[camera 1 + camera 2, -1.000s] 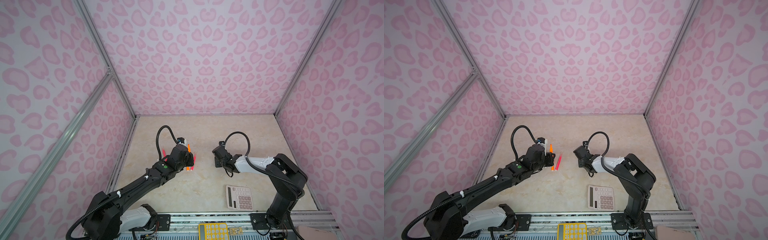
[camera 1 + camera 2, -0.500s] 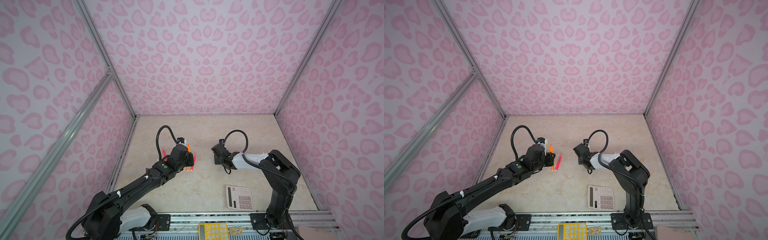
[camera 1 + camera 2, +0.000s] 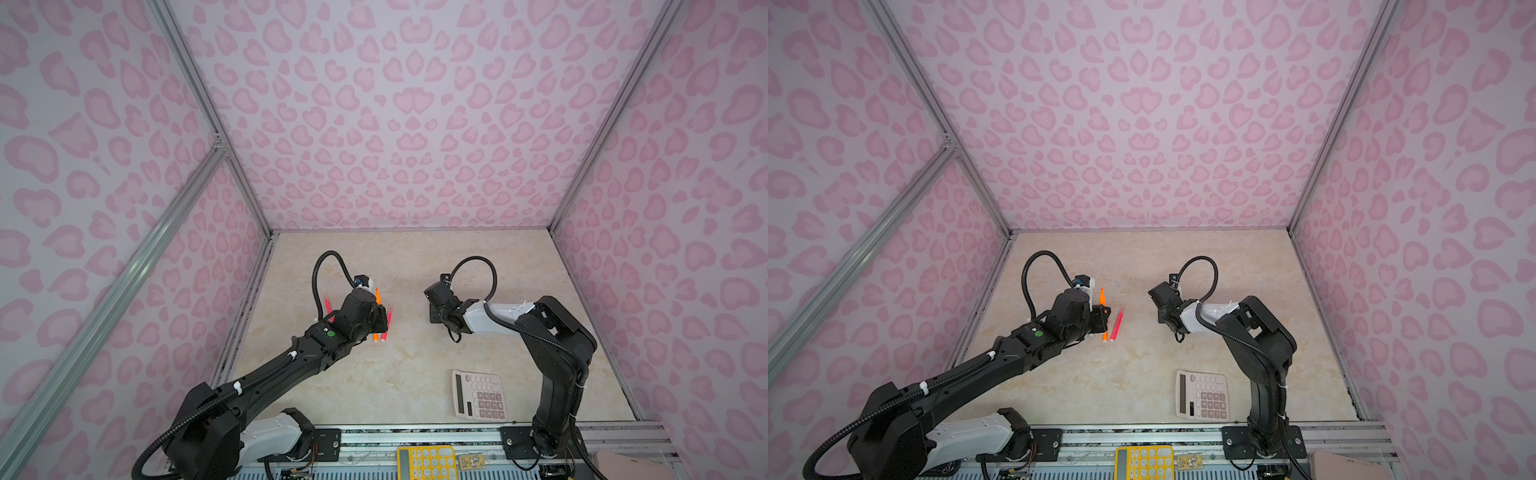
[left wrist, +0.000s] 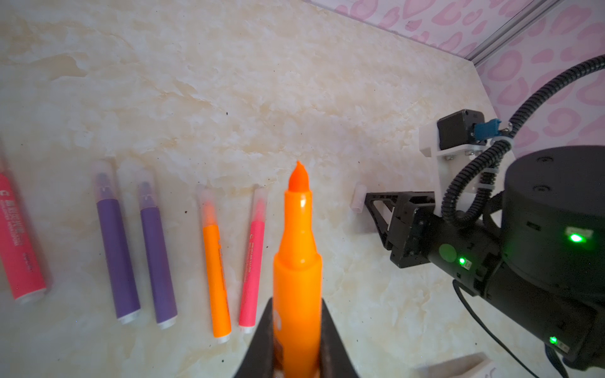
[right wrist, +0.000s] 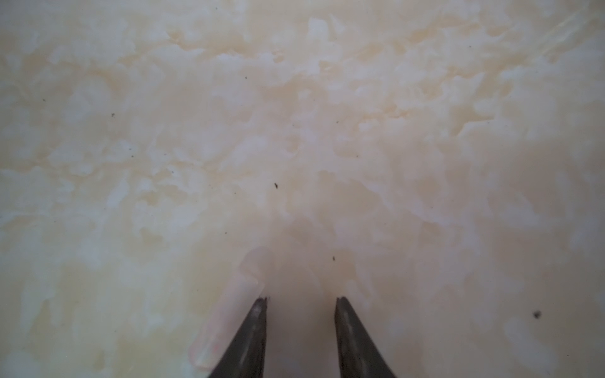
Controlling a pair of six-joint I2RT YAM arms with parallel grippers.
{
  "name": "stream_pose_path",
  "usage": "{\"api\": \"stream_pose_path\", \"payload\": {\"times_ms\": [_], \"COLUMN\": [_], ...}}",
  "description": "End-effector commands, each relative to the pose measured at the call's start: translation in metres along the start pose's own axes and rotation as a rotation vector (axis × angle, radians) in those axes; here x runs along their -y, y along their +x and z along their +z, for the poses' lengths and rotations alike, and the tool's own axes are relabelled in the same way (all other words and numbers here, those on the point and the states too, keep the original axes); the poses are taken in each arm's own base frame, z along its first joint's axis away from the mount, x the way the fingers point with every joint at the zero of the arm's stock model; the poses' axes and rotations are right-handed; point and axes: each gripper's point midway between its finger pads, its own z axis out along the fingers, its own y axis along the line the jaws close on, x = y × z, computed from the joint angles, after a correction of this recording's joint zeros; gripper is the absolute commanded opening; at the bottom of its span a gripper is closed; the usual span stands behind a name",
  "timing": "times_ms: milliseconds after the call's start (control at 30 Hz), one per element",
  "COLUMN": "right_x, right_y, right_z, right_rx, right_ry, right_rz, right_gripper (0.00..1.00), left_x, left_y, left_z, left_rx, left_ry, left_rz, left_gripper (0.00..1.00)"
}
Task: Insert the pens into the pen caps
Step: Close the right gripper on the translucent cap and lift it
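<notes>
**A:** How many are finished?

**B:** In the left wrist view, four pens lying on the table (image 4: 262, 81) wear clear caps. They are two purple pens (image 4: 118, 248) (image 4: 158, 258), a capped orange pen (image 4: 216, 278) and a pink pen (image 4: 251, 271). A pink-red pen (image 4: 19, 248) lies at the frame's edge with its tip end cut off, so I cannot tell about that one.

**A:** And the sixth?

**B:** The left jaws are clamped on the bare orange pen (image 4: 297, 248), with its uncapped tip pointing out ahead of them.

**A:** Where is its cap?

**B:** A loose cap (image 4: 358, 199) lies on the table just beside the right jaws. In the right wrist view those jaws stand partly open and empty. The cap (image 5: 229, 311) lies outside one fingertip (image 5: 258, 314), not between the two.

**A:** So what remains?

**B:** I judge it nearly done. The right jaws have yet to take that cap, and it then goes onto the orange tip.
</notes>
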Motion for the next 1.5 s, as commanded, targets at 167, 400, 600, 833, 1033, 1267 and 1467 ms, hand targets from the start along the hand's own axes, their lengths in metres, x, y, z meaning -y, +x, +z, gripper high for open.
{"api": "stream_pose_path", "payload": {"times_ms": [167, 400, 600, 833, 1033, 1267, 1467], "right_x": [0.000, -0.005, -0.023, -0.031, -0.031, -0.031, -0.030], "right_y": [-0.002, -0.023, -0.026, -0.019, -0.012, -0.007, -0.004], "right_z": [-0.001, -0.025, -0.025, -0.010, -0.001, 0.008, 0.011], "right_rx": [-0.016, 0.041, 0.025, -0.018, -0.044, -0.065, -0.076], "right_ry": [0.017, -0.030, -0.066, -0.058, -0.038, -0.020, -0.009], "right_rz": [-0.020, 0.007, -0.014, -0.026, -0.036, -0.044, -0.045], "right_gripper": [0.38, 0.42, 0.46, 0.45, 0.39, 0.36, 0.31], "left_x": [0.005, 0.005, 0.006, 0.006, 0.006, 0.007, 0.007], "left_y": [-0.007, -0.007, -0.007, -0.008, -0.007, -0.008, -0.008], "left_z": [-0.004, -0.005, -0.006, -0.006, -0.007, -0.008, -0.008], "left_rx": [0.015, 0.016, 0.015, 0.018, 0.017, 0.018, 0.017], "left_ry": [0.013, 0.017, 0.022, 0.023, 0.026, 0.028, 0.029], "left_rz": [0.008, 0.006, 0.006, 0.007, 0.007, 0.006, 0.005], "left_gripper": [0.03, 0.03, 0.03, 0.03, 0.03, 0.03, 0.03]}}
